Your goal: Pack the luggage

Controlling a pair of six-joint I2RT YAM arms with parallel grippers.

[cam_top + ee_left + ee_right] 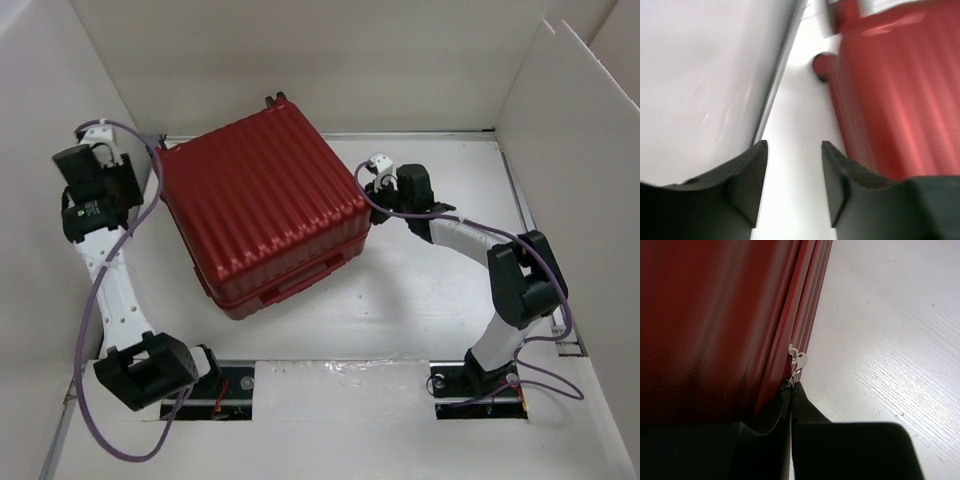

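At the right wrist view's lower centre, right gripper clenched, tips at the small silver zipper pull of the dark red ribbed hard-shell suitcase; left gripper parted, empty, suitcase filling its frame's right.

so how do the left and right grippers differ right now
The left gripper is open with nothing in its jaws; the right gripper is shut. The left one sits between the wall and the luggage; the right one is at its zipper pull. Both are black and close beside the luggage.
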